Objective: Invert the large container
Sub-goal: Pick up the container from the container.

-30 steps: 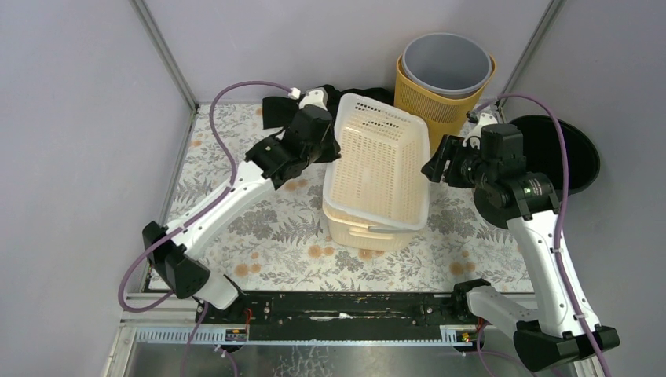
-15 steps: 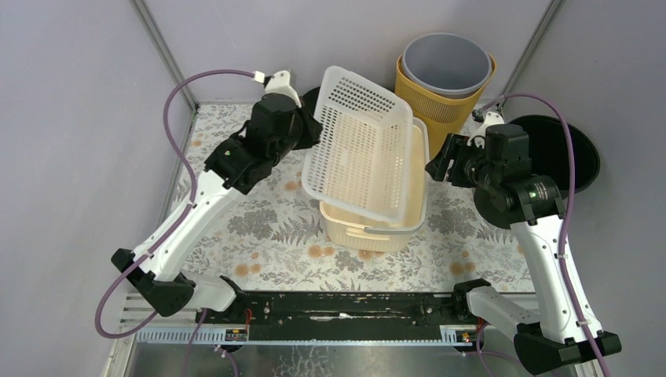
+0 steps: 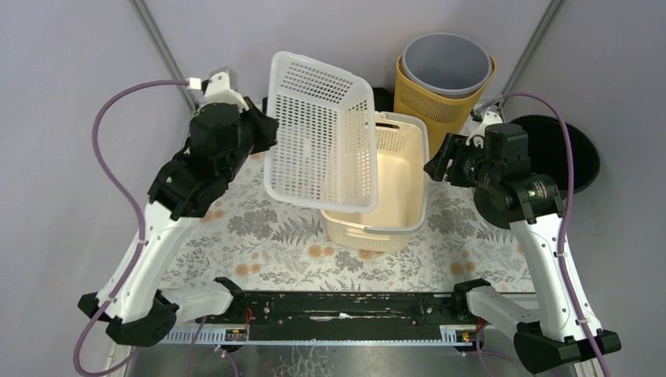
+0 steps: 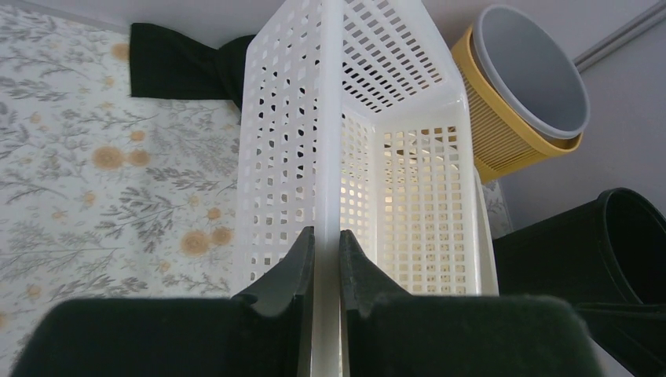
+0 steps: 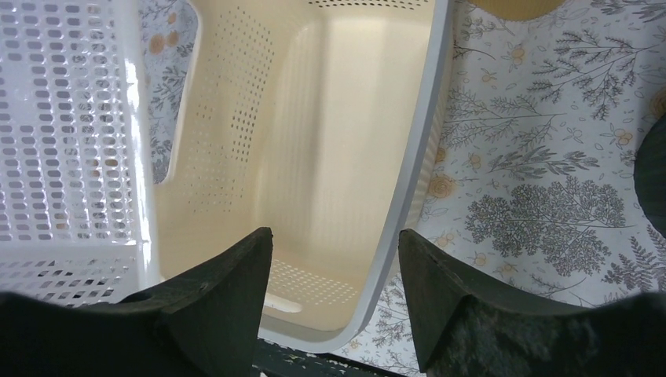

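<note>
A white perforated basket [image 3: 322, 133] hangs tilted on its side above the table's left half, its lower edge just over the cream basket [image 3: 400, 184]. The cream basket is the larger one and stands upright and open on the floral mat. My left gripper [image 3: 263, 129] is shut on the white basket's rim [image 4: 328, 157], which runs between its fingers [image 4: 294, 259]. My right gripper [image 3: 437, 166] is open and empty. It hovers over the cream basket's right rim [image 5: 416, 157], and that rim lies between its fingertips [image 5: 335, 243]. The white basket [image 5: 63, 118] shows at the left of the right wrist view.
A yellow woven bin [image 3: 428, 106] holding a grey bin [image 3: 446, 63] stands at the back right. A black round tub [image 3: 577, 153] sits off the mat's right edge. A black cloth [image 4: 181, 71] lies at the back. Grey walls and metal posts close in the sides.
My left arm has lifted the white basket out of the cream basket and swung it up and to the left, tipping it onto its side. The right arm has barely moved.
</note>
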You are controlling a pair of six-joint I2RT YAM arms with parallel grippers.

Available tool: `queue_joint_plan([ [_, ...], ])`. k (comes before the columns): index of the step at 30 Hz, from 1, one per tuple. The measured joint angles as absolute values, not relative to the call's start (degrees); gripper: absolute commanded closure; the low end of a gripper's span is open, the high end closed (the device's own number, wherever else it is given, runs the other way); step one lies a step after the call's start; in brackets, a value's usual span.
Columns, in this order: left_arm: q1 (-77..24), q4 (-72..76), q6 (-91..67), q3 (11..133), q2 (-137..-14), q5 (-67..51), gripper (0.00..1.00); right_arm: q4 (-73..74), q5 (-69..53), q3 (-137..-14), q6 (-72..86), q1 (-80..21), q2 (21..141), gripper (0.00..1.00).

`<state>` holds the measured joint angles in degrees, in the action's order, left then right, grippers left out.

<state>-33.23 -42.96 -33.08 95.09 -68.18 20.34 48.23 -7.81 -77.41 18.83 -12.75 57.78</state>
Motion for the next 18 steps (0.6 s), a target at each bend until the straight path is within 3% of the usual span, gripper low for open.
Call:
queue_joint_plan([
  [18, -32.2, -47.8, -38.5, 78.7, -48.6, 31.6, 1.0, 45.8, -13.3, -77.5, 19.3, -12.8, 61.6, 0.34],
])
